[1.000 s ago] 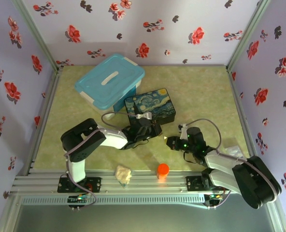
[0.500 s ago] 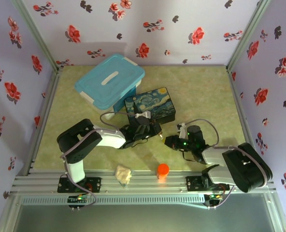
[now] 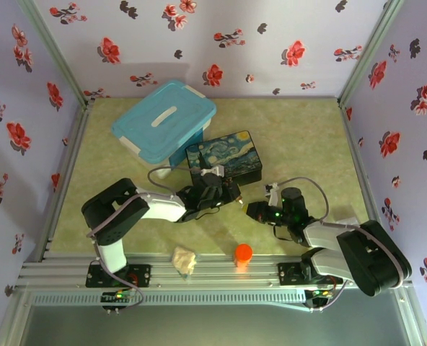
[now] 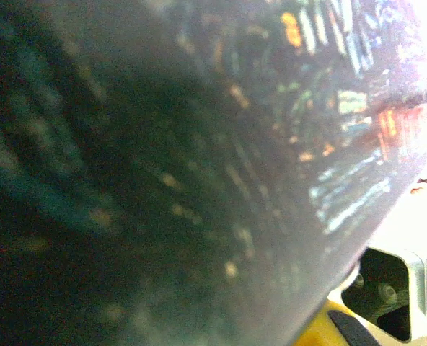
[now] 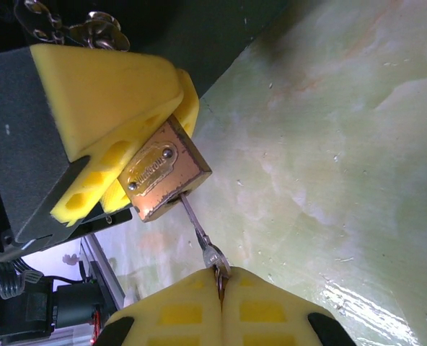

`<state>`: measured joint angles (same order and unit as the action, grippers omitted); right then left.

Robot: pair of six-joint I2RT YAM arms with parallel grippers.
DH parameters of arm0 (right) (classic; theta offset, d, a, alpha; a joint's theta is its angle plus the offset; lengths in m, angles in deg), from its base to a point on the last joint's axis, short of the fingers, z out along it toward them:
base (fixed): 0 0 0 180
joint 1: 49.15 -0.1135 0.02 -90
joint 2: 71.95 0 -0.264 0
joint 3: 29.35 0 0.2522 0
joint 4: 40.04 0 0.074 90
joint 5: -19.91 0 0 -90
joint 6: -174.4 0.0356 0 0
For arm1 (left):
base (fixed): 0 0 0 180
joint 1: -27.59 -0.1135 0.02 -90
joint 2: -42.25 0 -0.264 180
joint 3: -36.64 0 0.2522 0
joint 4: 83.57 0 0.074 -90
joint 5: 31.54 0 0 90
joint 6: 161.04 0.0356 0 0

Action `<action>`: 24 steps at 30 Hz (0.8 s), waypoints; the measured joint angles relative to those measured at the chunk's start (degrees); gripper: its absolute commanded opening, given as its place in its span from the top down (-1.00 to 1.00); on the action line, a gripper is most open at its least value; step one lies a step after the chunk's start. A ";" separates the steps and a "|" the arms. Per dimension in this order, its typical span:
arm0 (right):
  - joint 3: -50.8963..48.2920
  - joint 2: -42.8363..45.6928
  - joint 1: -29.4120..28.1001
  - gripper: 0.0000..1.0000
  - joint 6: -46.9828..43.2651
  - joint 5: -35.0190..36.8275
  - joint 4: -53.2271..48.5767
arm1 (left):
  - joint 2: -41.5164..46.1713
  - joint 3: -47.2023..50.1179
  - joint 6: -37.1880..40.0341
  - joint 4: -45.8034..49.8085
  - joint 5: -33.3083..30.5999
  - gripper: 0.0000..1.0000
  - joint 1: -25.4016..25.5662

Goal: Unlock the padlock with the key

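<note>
Right wrist view: the right tool (image 5: 221, 292) is pinching the head of the key (image 5: 197, 225) between its pressed-together yellow pads, with the blade sitting in the bottom of the padlock (image 5: 163, 173). The left tool (image 5: 150, 148) is clamping the padlock's brass body over the green worktop (image 5: 329, 144). In the top external view, both tools are meeting just in front of the Starry Night box (image 3: 224, 157).

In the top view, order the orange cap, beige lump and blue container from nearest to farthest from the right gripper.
From the right gripper:
1. orange cap, at the near edge.
2. beige lump, near edge, further left.
3. blue container, far left.
</note>
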<state>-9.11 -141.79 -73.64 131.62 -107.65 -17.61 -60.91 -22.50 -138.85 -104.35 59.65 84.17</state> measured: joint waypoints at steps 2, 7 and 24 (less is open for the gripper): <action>0.00 0.00 0.39 1.00 0.07 -0.17 -0.02 | 0.04 0.17 -0.02 -0.24 0.00 1.00 0.00; 0.00 0.15 0.63 1.00 1.07 -0.72 0.02 | 0.04 0.87 -0.90 -1.86 0.09 1.00 0.00; -1.27 -1.81 1.90 1.00 4.13 -2.25 6.08 | -0.92 1.97 -3.67 -7.50 0.46 1.00 -0.02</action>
<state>-10.38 -143.60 -71.74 135.75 -109.90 -11.54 -61.82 -20.53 -142.52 -111.85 60.11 84.15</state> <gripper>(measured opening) 0.042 0.133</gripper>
